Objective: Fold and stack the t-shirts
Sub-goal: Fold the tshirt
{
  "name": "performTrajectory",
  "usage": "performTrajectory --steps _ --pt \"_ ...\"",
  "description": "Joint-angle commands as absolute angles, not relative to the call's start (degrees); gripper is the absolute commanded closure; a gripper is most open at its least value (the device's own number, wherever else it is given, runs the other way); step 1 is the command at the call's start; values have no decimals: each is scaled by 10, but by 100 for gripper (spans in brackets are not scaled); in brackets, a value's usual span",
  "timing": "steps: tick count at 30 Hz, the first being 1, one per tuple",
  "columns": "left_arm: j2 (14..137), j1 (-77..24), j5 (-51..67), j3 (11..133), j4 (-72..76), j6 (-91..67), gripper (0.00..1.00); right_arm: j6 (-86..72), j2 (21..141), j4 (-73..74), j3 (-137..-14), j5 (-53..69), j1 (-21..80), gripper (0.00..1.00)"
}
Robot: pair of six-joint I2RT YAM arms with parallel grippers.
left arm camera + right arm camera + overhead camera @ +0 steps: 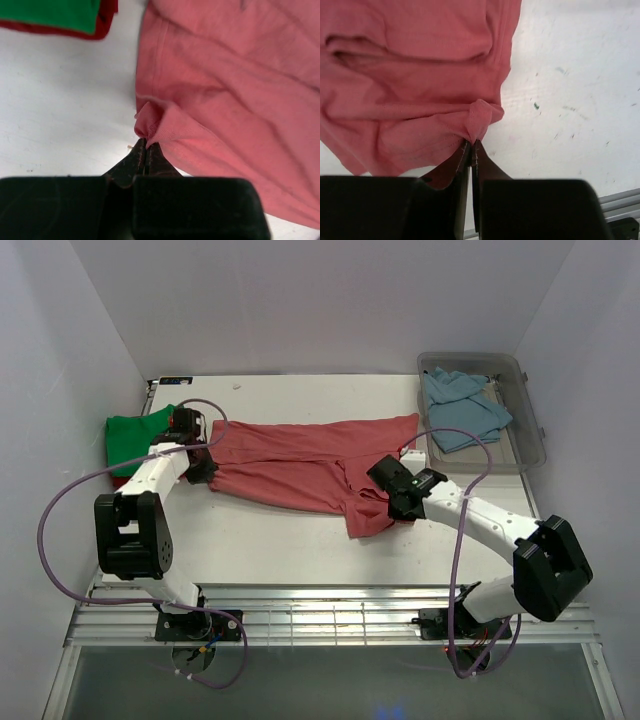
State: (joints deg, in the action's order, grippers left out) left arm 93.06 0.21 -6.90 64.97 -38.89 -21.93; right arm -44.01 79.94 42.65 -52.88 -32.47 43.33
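Note:
A salmon-pink t-shirt (300,465) lies spread and rumpled across the middle of the table. My left gripper (200,462) is shut on a pinch of its left edge (147,127). At the shirt's right end my right gripper (385,485) is shut on a bunched bit of fabric (480,120). A bright green t-shirt (135,432) lies folded on a red t-shirt (120,480) at the far left; the same green (55,12) and red (102,27) show in the left wrist view. A light blue t-shirt (460,410) lies crumpled in the bin.
A clear plastic bin (530,425) stands at the back right corner. White walls close in the table on the left, back and right. A slatted metal ledge (330,620) runs along the near edge by the arm bases.

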Motion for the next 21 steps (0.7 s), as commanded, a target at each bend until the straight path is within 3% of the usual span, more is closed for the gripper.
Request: performTrajectory --steps 1,12,21 --pt "934 25 -44 690 -398 -233 100 -341 825 396 -589 -338 384 92" --pt "996 61 27 739 -389 -244 100 -195 1031 374 -825 -298 294 92" --pt "1042 62 81 823 -407 -229 100 -159 1102 413 -961 -287 257 92"
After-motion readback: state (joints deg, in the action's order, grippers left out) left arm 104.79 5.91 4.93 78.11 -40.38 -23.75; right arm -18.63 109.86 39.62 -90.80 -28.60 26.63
